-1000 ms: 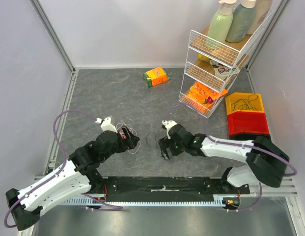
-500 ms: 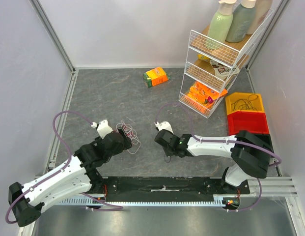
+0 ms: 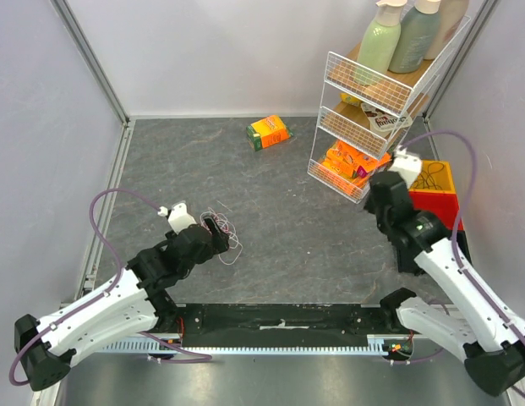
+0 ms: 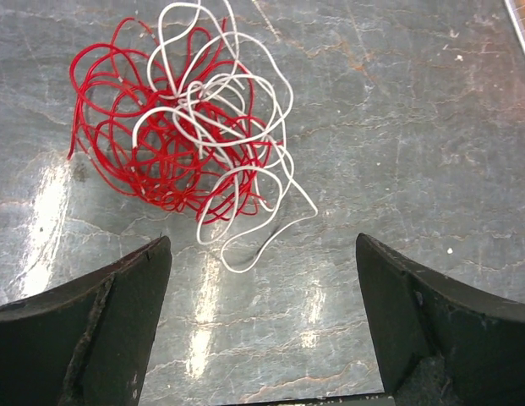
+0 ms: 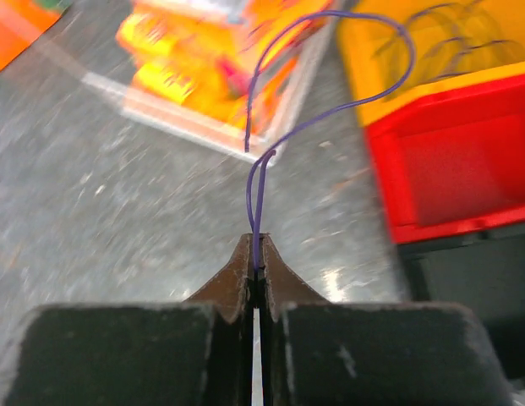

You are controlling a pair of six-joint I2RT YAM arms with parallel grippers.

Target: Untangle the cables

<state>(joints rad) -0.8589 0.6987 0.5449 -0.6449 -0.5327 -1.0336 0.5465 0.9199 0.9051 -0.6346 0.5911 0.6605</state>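
Note:
A tangle of red and white cables (image 4: 186, 135) lies on the grey table, small in the top view (image 3: 229, 236). My left gripper (image 4: 262, 245) hovers just short of that tangle, open, with bare table between its fingers; from above it sits at the tangle's left edge (image 3: 213, 230). My right gripper (image 5: 255, 254) is raised at the right (image 3: 377, 188), in front of the rack and bins. It is shut on a thin, dark purple-looking cable (image 5: 255, 222), whose loop curls up beyond the fingertips.
A white wire rack (image 3: 363, 118) with snack packs and bottles stands at the back right. Beside it a yellow bin (image 3: 431, 173) holds dark cables, with a red bin (image 5: 465, 178) in front. An orange box (image 3: 269, 132) lies at the back.
My right gripper shut on the thin cable at the table's middle and swung up and right toward the bins; that cable has left the table. My left gripper drew back slightly, still open.

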